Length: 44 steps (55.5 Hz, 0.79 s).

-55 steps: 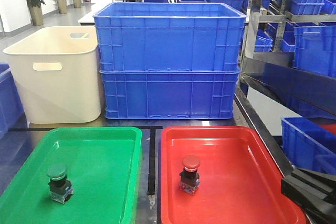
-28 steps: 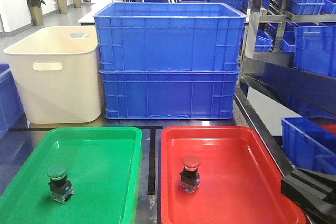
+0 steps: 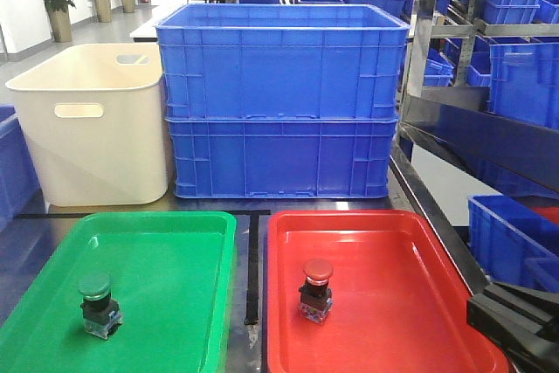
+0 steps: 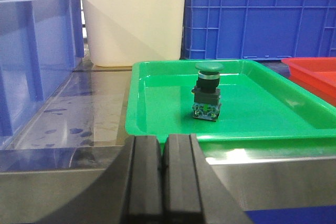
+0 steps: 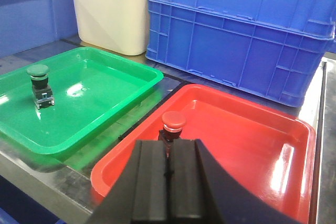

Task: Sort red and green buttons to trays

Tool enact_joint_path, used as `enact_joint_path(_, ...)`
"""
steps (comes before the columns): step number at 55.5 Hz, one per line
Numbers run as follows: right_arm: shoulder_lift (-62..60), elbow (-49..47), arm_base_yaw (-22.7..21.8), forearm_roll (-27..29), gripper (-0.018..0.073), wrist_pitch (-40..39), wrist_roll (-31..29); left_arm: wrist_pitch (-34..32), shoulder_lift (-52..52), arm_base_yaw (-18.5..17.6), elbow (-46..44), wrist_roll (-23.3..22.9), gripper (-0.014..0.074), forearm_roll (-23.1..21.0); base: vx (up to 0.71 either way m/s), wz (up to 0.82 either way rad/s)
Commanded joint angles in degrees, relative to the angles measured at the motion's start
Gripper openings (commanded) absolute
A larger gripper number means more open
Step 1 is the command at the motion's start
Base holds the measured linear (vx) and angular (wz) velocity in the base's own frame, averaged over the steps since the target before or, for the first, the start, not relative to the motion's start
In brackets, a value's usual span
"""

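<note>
**Buttons seated in matching trays, both pincers pressed together**

Front view: green button (image 3: 94, 305) stands upright in the green tray (image 3: 175, 242), toward its left side, and the red button (image 3: 316, 290) stands upright near the middle of the red tray (image 3: 410, 242). The trays lie side by side, apart, a dark strip of table between them. Behind them sit a cream tub (image 3: 92, 124) and two stacked blue bins (image 3: 281, 98); shelving with more blue bins (image 3: 515, 50) fills the right. A black piece of the right arm shows at the lower right corner, off the red tray's edge.

Left wrist view: the left gripper (image 4: 163, 174) has its fingers pressed together, holding nothing. The green button (image 4: 208, 92) stands straight ahead of it, inside the green tray (image 4: 157, 77), well apart, with only the tray's near rim between. A blue bin wall (image 4: 37, 56) rises to the pincer's left.

Right wrist view: the right gripper (image 5: 168, 174) is likewise closed and empty (its tips hide the button's base). The red button (image 5: 172, 123) stands just beyond those tips in the red tray (image 5: 252, 135); the green button (image 5: 39, 84) lies far off to the left.
</note>
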Motion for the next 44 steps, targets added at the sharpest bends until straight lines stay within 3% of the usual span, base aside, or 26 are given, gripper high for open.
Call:
enact_joint_path(1,-0.12,-1.58,0.10,-0.23,-0.0010,-4.13,-0.47,-4.30,0.51,-0.33,0.23,-0.29,-0.0006,-0.02,0.00,0.00)
enact_joint_path(21,-0.12,-1.24,0.10,-0.12,-0.0010,-4.45,-0.47,-4.31,0.42,-0.33,0.23,-0.29,-0.0006,-0.02,0.00,0.00)
enact_joint_path(24,-1.46,0.48,-0.66,-2.86,-0.0010,-6.06,-2.03,-4.31,0.42,-0.33,0.23,-0.29,-0.0006,-0.02,0.00,0.00)
enact_joint_path(32,-10.33,10.78,-10.22,-3.58,-0.0010,-7.25,-0.62,-4.31,0.42,-0.33,0.23,-0.29,-0.0006,-0.02,0.00,-0.01)
enact_joint_path(39,-20.12,21.97,-20.28,-8.46,-0.0010,-7.25,0.18,-4.31,0.42,-0.33,0.23,-0.29,-0.0006,-0.02,0.00,0.00)
enact_joint_path(44,-29.55,30.15,-25.32,-7.00,-0.0010,-7.16,0.18,-4.31,0.42,-0.33,0.23,-0.29,-0.0006,-0.02,0.00,0.00)
